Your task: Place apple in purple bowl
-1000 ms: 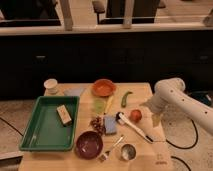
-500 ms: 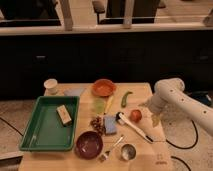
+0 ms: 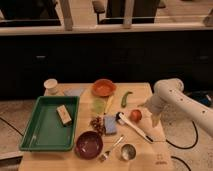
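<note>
1. A pale wooden table (image 3: 162,154) carries the spread, with a green tray (image 3: 31,131) on its left side and a white cup (image 3: 50,86) at the back-left corner.
2. At the back centre sits an orange bowl (image 3: 103,87), with a green pepper (image 3: 126,98) to its right.
3. The apple (image 3: 136,115) lies near the right edge, beside a white-handled tool (image 3: 135,128).
4. Along the front stand the purple bowl (image 3: 89,144), a fork (image 3: 111,148) and a steel cup (image 3: 128,151).
5. The gripper (image 3: 154,121) hangs just right of the apple.

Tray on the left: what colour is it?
The tray is green, camera view. The gripper hangs just right of the apple.
</note>
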Motion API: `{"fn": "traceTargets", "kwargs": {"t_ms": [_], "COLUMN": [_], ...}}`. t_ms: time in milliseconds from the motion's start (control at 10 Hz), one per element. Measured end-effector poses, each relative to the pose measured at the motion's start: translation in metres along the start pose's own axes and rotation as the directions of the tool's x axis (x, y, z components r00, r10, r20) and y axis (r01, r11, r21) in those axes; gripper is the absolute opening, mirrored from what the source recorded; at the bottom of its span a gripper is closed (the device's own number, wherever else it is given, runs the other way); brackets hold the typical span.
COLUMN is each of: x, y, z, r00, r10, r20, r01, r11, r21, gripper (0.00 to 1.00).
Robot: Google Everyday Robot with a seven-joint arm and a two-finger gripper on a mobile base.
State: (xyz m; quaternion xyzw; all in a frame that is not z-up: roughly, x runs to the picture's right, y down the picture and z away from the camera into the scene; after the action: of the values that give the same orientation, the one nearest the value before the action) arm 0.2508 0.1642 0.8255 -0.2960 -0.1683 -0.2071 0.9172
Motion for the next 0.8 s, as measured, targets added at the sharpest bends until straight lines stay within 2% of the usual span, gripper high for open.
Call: {"fn": "traceTargets", "kwargs": {"t_ms": [800], "x": [-0.0004], "y": [-0.0044], "z": [0.0098], "r00": [0.996], "r10": [-0.079], "r20": [0.037], "r01": [0.079], "r11": [0.997], "r21": [0.004], "gripper": [0.8]}}
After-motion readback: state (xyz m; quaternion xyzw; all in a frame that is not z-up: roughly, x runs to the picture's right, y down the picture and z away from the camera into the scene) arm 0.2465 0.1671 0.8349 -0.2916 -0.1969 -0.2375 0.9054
